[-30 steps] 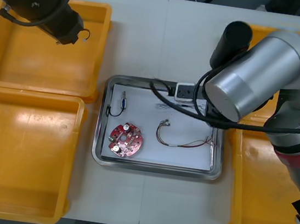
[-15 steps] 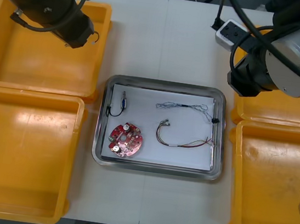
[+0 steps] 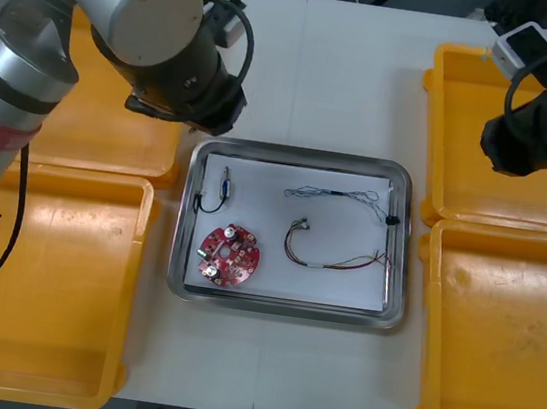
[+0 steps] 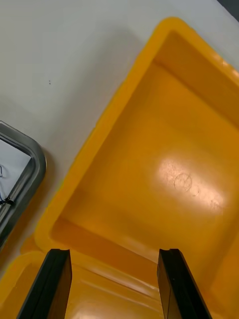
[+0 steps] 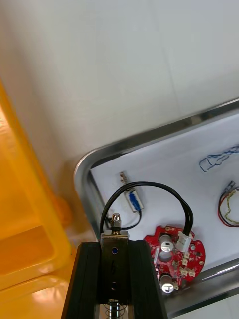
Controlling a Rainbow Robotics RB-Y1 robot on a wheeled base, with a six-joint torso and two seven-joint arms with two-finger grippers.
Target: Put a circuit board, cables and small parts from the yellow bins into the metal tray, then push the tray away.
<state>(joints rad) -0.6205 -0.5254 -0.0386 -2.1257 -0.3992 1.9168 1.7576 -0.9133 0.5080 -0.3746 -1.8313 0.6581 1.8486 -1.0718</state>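
Note:
The metal tray, white inside, holds a red circuit board, a small metal part with a short black cable, a blue and white cable and a red and yellow cable. My left arm hangs over the tray's far left corner. In the left wrist view my left gripper is shut on a metal block with a looped black cable and a white plug, above the board. My right gripper is open and holds nothing, over the far right bin.
Two yellow bins stand on each side: near left, far left, far right and near right. Bare table lies beyond the tray and in front of it. My right arm covers part of the far right bin.
My left arm swung from the far left bin to the tray's far left corner, carrying the metal block with its black cable. My right arm pulled back from the tray to the far right bin.

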